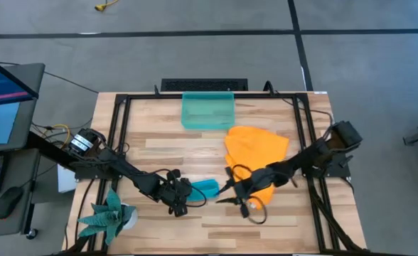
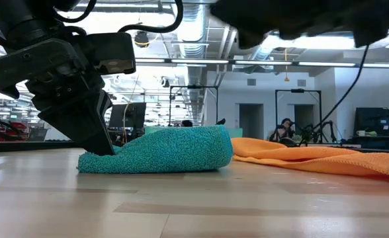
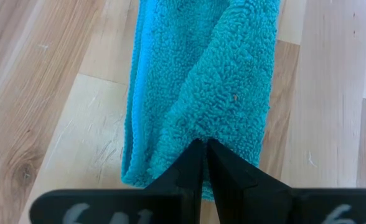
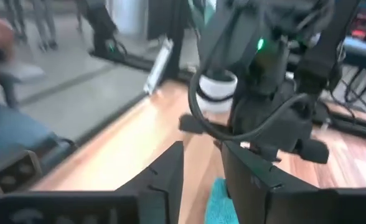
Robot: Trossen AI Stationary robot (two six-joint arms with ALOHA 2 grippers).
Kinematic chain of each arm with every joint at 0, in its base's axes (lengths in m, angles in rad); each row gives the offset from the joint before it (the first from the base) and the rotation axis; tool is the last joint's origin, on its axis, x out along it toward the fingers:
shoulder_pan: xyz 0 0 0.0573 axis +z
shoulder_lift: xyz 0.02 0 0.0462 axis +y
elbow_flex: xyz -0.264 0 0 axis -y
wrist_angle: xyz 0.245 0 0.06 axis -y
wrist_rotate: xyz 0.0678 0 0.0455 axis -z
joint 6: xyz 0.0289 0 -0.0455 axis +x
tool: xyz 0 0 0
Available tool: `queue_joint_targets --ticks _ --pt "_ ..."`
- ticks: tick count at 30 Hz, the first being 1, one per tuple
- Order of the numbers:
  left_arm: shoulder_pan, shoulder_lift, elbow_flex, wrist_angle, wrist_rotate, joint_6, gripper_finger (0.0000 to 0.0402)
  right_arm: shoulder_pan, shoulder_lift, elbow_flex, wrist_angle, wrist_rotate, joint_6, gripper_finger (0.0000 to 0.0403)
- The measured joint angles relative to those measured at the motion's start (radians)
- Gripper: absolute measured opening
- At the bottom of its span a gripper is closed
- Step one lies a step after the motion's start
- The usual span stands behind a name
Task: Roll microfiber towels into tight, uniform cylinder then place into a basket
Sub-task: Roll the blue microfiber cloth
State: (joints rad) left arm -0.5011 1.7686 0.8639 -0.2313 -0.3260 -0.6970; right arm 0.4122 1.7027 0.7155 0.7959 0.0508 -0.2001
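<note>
Wooden table in a bright workshop, two dark arms meeting over a rolled teal towel.

On the wooden table, the left claw is pinched shut on the near end of the teal towel, which lies as a loose roll stretching straight away from its fingertips. The right claw hangs just past the roll's other end with its two fingers standing a little apart and nothing between them; the left arm's wrist fills the space right ahead of it. The orange towel lies spread flat under and behind the right arm. The green basket sits well beyond both claws at the table's far edge. A potted plant stands beside the left arm.
</note>
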Motion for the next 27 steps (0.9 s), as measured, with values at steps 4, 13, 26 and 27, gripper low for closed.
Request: queue_joint_targets --ticks 4,13,26,27 --pt "0.0 0.0 0.0 -0.004 0.0 0.0 0.002 0.0 0.097 0.13 -0.204 0.048 -0.019 0.0159" --pt "0.0 0.0 0.0 -0.004 0.001 0.0 0.002 0.008 0.249 0.349 -0.583 0.058 -0.038 0.0182" --pt "0.0 0.0 0.0 -0.005 0.001 0.0 0.002 -0.014 0.25 0.399 -0.819 0.161 0.042 0.0173" --pt "0.0 0.0 0.0 -0.005 0.002 0.0 0.002 -0.021 0.25 0.399 -0.826 0.16 0.061 0.0173"
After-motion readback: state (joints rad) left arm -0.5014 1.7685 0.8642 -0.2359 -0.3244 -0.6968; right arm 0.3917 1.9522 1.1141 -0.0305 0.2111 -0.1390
